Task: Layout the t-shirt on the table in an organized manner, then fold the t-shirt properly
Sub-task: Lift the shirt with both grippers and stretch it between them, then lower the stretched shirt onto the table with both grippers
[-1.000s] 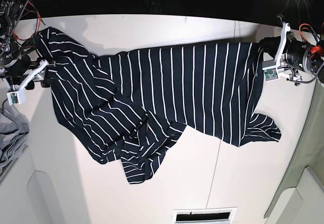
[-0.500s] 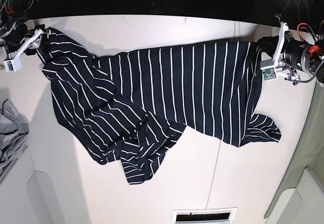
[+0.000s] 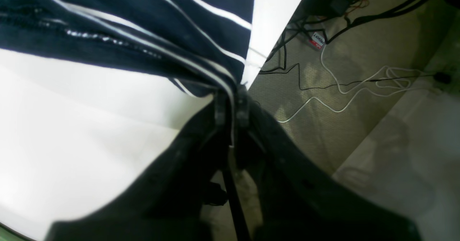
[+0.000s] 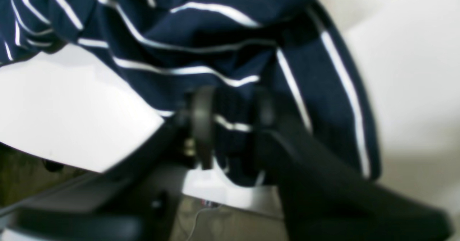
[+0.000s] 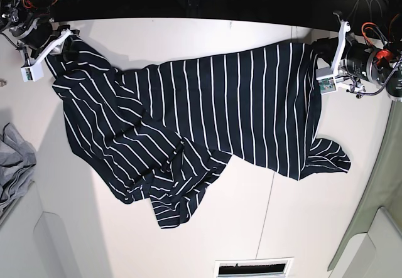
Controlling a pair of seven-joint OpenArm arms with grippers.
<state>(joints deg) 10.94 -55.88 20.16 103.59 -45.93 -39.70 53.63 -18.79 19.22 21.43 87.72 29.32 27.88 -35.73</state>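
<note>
The dark navy t-shirt [image 5: 207,115] with thin white stripes lies spread but crumpled across the white table [image 5: 282,215], its left half bunched in folds. At the right of the base view my left gripper [image 5: 319,61] is shut on the shirt's edge. The left wrist view shows its tips [image 3: 231,102] pinching striped fabric [image 3: 143,25] at the table's edge. At the far left corner my right gripper [image 5: 59,39] sits on the shirt's corner. The right wrist view shows a bunch of cloth [image 4: 215,36] filling the gap of that gripper [image 4: 233,120], fingers pressed on either side.
A plain grey garment [image 5: 12,159] lies at the left edge. A dark slot [image 5: 254,268] sits at the table's near edge. Cables [image 3: 341,90] trail on the floor beyond the table edge by my left gripper. Wiring and dark space lie behind the far edge.
My right gripper moved from the shirt's left side up to its far left corner and closed onto the fabric. My left gripper shifted slightly toward the far edge, drawing the right hem with it.
</note>
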